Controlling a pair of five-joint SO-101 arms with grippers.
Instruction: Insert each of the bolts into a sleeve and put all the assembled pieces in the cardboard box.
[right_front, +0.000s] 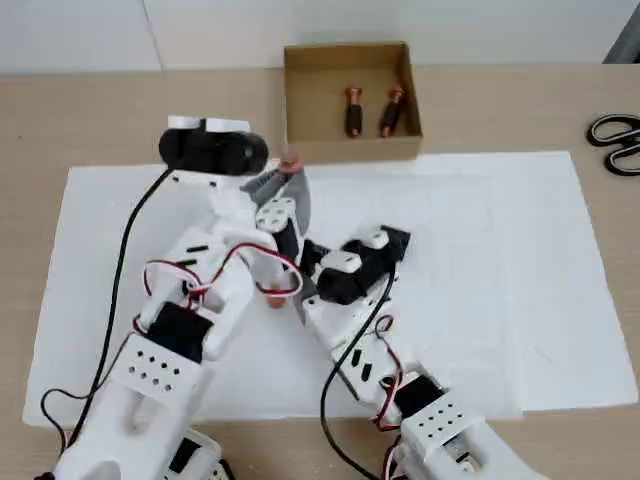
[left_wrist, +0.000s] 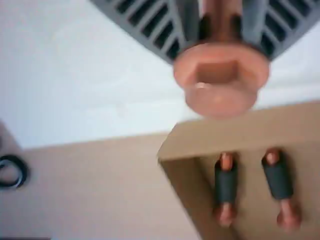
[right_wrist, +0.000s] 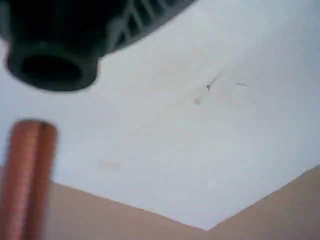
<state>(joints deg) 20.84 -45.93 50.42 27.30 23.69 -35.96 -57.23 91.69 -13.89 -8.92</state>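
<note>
Near the far edge of the white sheet (right_front: 480, 230), just short of the cardboard box (right_front: 350, 148), a copper bolt (left_wrist: 220, 82) is held by the left gripper (right_front: 283, 190). Its grey fingers (left_wrist: 145, 20) are closed on the shank, and the hexagonal head is left jutting out toward the box. Toward the middle of the sheet, a black sleeve (right_wrist: 52, 67) is clamped in the right gripper (right_front: 312, 262). Its open bore is shown end-on in the right wrist view, with a threaded copper shaft (right_wrist: 27, 175) seen just beside it. Two assembled pieces (right_front: 353, 112) are laid side by side inside the box, which is set on the table (right_front: 100, 110) at the sheet's far edge. Scissors (right_front: 615, 142) are left at the table's right edge, off the sheet.
</note>
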